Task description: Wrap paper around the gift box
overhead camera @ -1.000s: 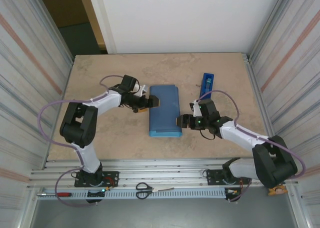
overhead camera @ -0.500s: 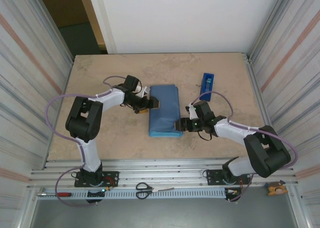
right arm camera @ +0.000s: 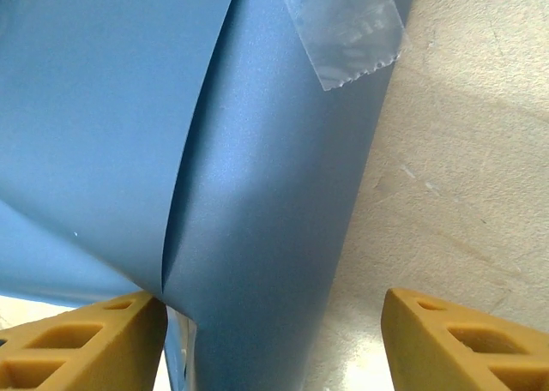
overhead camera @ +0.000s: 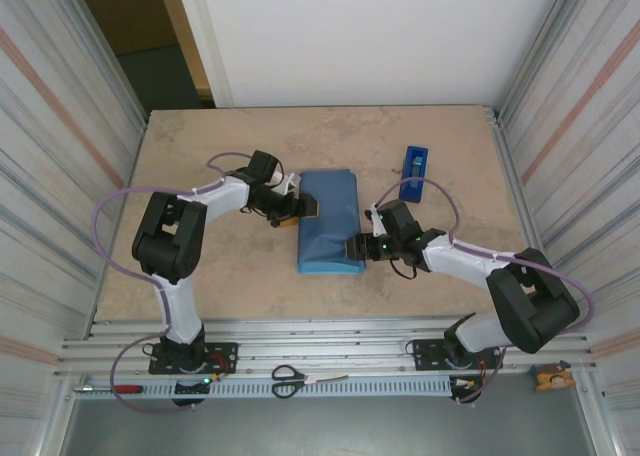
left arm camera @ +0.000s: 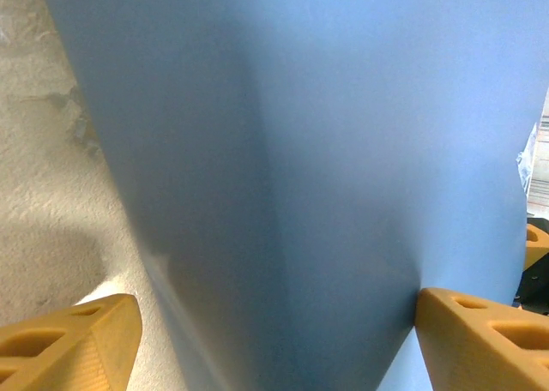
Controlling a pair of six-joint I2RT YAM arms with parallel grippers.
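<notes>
Moved: the right arm has drawn in toward the parcel, and the left arm's elbow has swung nearer it.
Item: large thin sheet of blue paper (overhead camera: pixel 330 221), folded into an oblong parcel, slate blue on top with a lighter blue strip at the near end.
Hidden: whatever lies inside the folds; the sheet covers it on every visible side.
Location: middle of the beige surface (overhead camera: pixel 230 146), between the two arms.
Left tool (overhead camera: pixel 300 211): at the parcel's left edge, released; the orange fingers (left arm camera: pixel 73 344) stand wide apart, one over the surface and the other against the paper.
Right tool (overhead camera: pixel 352 248): at the near right corner, released; one finger (right arm camera: pixel 86 344) is at a paper fold, the other over bare surface.
Axis: long side runs near to far.
Detail: clear tape strip (right arm camera: pixel 343 27) on the paper's edge.
Nearby: narrow blue tape dispenser (overhead camera: pixel 413 173), well apart on the right.
</notes>
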